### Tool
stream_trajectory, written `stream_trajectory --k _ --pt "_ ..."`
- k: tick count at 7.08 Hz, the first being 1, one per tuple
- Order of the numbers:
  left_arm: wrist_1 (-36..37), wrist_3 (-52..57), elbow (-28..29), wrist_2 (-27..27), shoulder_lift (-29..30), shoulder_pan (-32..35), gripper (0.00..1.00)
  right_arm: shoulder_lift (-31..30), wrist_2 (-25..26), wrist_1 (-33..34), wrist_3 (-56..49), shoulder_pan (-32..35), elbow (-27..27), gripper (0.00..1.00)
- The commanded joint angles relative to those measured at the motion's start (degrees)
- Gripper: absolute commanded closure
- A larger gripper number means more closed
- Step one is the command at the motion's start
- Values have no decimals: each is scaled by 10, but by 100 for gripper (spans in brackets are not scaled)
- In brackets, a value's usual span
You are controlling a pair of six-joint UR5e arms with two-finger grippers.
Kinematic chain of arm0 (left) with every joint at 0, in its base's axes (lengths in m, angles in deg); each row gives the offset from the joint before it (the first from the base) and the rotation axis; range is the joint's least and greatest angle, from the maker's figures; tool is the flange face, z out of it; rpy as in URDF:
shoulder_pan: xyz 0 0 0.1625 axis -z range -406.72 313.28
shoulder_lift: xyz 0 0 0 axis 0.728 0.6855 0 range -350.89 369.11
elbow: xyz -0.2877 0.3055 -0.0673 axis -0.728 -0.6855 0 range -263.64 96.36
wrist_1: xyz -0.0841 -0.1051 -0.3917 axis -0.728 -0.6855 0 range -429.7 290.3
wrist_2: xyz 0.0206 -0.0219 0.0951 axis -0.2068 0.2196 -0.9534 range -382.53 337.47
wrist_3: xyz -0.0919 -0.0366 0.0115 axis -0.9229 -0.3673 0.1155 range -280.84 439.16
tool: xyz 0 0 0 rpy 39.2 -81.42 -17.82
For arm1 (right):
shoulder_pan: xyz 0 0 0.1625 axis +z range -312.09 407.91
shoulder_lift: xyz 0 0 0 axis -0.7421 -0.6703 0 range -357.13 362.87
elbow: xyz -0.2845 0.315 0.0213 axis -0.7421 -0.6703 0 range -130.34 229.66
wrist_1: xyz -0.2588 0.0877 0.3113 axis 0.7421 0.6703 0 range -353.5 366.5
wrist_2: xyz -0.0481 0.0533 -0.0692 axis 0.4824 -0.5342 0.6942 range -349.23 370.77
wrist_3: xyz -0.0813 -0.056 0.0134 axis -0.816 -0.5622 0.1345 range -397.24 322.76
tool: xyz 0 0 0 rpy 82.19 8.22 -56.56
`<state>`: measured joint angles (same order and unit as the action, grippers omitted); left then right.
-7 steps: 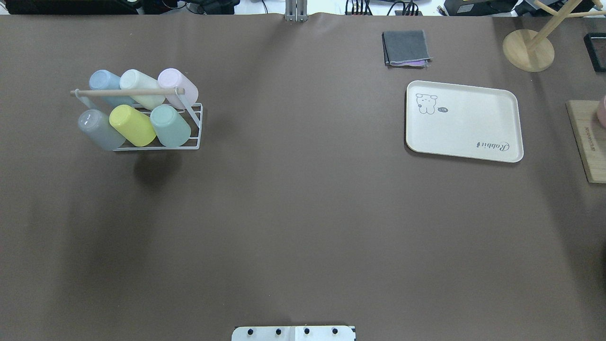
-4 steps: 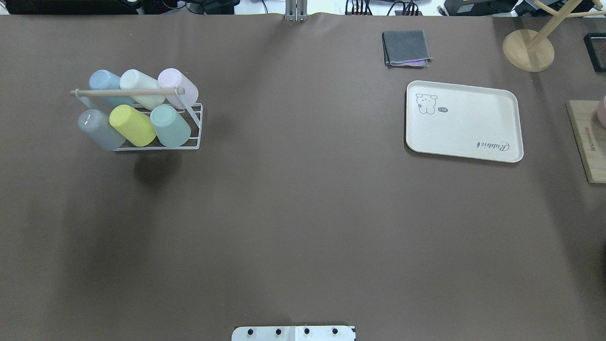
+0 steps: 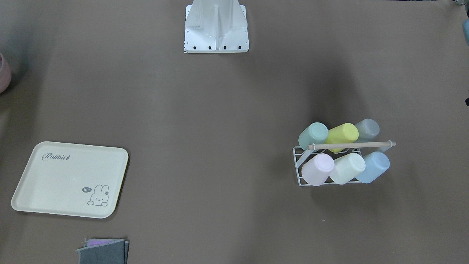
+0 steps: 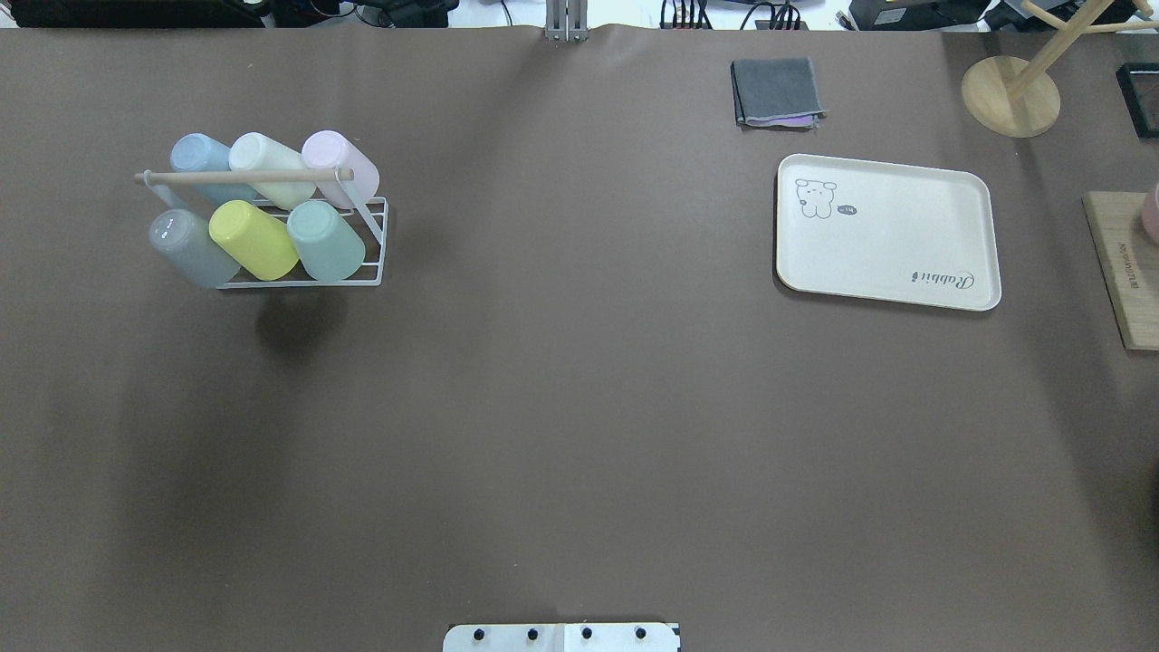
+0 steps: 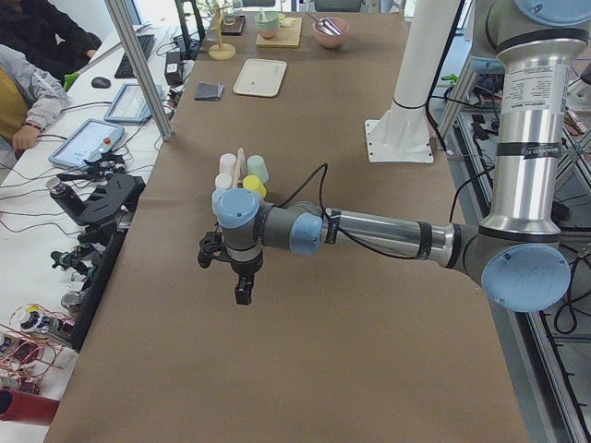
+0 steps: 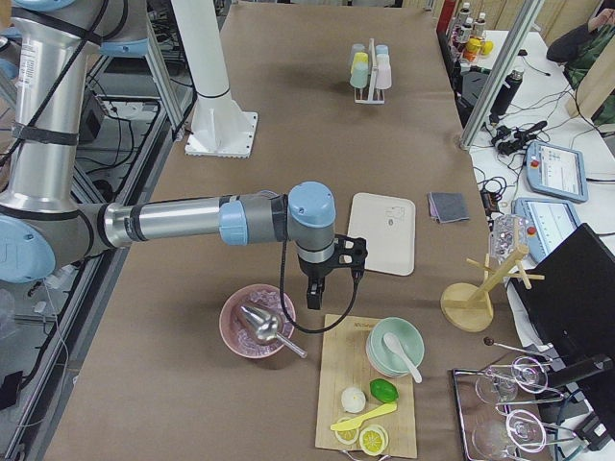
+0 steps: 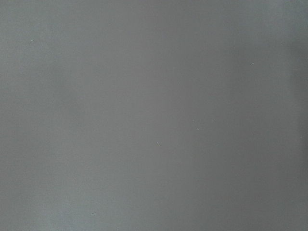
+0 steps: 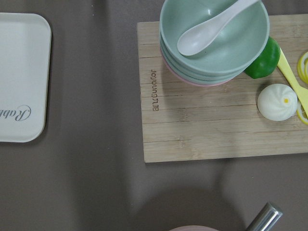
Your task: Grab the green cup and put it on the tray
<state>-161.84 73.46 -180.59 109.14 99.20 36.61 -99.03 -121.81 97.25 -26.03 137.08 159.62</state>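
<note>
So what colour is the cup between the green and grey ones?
Yellow cup, clearest in the overhead exterior view.

Overhead view from behind the robot base [image 4: 561,637] looking down, front-facing view opposite it, both sharing cup rack [image 4: 244,177] and tray [image 4: 905,244], side views from each table [image 5: 305,369] end, left wrist high over the table, right wrist above a cutting board [image 8: 202,120]

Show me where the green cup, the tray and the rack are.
green cup [image 4: 326,240], overhead view, its side.
tray [image 4: 905,237], overhead view, bare middle.
rack [image 4: 244,176], overhead view, wooden handle.
</note>
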Motion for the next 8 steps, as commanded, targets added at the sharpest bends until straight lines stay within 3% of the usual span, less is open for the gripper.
stream_trajectory --k 1,4,6,8 --pt "5 0 -6 -2 -1 1 2 1 -23 0 3 -1 -11 0" --pt "44 0 -17 -20 24 -24 1 14 -36 -8 2 -13 -9 0" --pt "102 -3 -32 -20 64 -33 1 70 -31 -9 32 -40 -38 0" --pt "100 -5 -53 -22 79 -77 2 105 -32 -119 90 -65 -116 0"
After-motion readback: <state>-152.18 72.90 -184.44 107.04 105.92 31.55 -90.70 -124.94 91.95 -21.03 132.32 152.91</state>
